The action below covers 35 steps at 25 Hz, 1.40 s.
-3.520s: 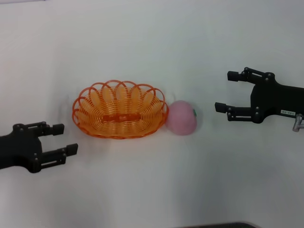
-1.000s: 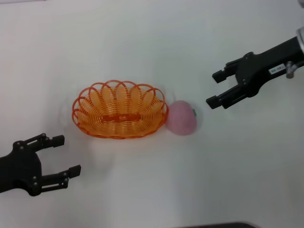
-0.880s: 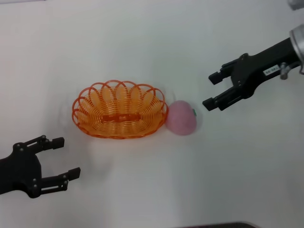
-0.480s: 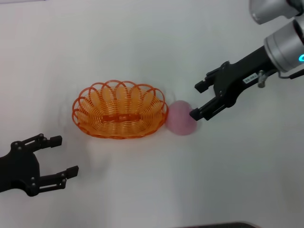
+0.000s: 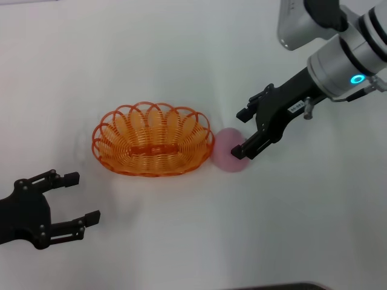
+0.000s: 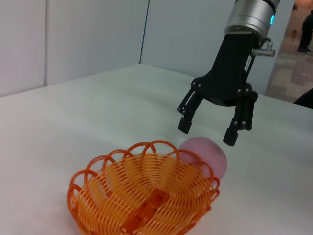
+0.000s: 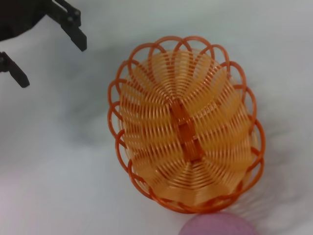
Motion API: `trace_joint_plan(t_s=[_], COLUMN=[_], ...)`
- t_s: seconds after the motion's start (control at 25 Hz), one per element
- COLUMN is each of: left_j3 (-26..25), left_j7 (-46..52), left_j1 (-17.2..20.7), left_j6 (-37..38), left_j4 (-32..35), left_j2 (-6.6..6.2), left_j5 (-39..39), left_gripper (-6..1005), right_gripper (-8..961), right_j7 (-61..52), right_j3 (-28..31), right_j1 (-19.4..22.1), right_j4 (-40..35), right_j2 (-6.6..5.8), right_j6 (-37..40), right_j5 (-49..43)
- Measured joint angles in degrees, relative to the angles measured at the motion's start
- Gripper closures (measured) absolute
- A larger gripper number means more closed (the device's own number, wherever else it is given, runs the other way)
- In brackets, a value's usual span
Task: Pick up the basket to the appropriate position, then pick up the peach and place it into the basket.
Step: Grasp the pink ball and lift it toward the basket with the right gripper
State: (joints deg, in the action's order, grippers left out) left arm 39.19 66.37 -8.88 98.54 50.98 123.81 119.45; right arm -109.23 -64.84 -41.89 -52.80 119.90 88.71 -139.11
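The orange basket (image 5: pixel 152 139) sits empty on the white table, also seen in the left wrist view (image 6: pixel 144 193) and the right wrist view (image 7: pixel 187 125). The pink peach (image 5: pixel 228 152) lies on the table against its right end, and shows in the left wrist view (image 6: pixel 206 153) and at the edge of the right wrist view (image 7: pixel 218 225). My right gripper (image 5: pixel 240 132) is open and hangs just above the peach's right side, its fingers (image 6: pixel 232 136) apart above the fruit. My left gripper (image 5: pixel 76 198) is open and empty, low at the left, away from the basket.
The white table (image 5: pixel 181 54) spreads around the basket. White wall panels (image 6: pixel 73 39) stand behind it in the left wrist view. A dark edge (image 5: pixel 272 286) shows at the near side of the table.
My right arm has swung in from the right and come down to the peach, jaws staying open. The left gripper shifted slightly level, opened wider and then held still. Basket and peach have not moved.
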Motion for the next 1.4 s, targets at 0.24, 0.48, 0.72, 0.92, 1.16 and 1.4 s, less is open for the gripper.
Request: trace_joint_plan(t_s=[0.24, 0.48, 0.72, 0.92, 1.16, 1.4], left_j3=[0.01, 0.01, 0.01, 0.01, 0.0, 0.0], left_j7=[0.0, 0.03, 0.06, 0.08, 0.66, 0.86], left_j1=[0.0, 0.0, 0.03, 0.15, 0.15, 0.3], left_j6=[0.14, 0.38, 0.43, 0.41, 0.42, 0.5], left_j4=[0.14, 0.57, 0.61, 0.63, 0.72, 1.48], left_j2=[0.02, 0.08, 0.07, 0.04, -0.06, -0.02], left_j5=[0.0, 0.0, 0.0, 0.03, 0.12, 0.23], left_gripper=[139, 139, 139, 139, 139, 139], right_gripper=[20, 20, 21, 22, 155, 420], right_j7=[-0.4, -0.42, -0.44, -0.5, -0.54, -0.54], right_j3=[-2.51, -4.8, -5.44, -5.27, -5.06, -4.94], right_j1=[-1.18, -2.42, -2.42, -2.39, -1.9, -1.89], right_j4=[2.81, 6.23, 6.45, 6.32, 5.92, 5.57], right_j2=[0.13, 0.16, 0.25, 0.25, 0.03, -0.19], right_j6=[-2.69, -5.75, -6.48, -6.54, -6.43, -4.56], right_j5=[0.38, 0.43, 0.51, 0.6, 1.88, 1.92])
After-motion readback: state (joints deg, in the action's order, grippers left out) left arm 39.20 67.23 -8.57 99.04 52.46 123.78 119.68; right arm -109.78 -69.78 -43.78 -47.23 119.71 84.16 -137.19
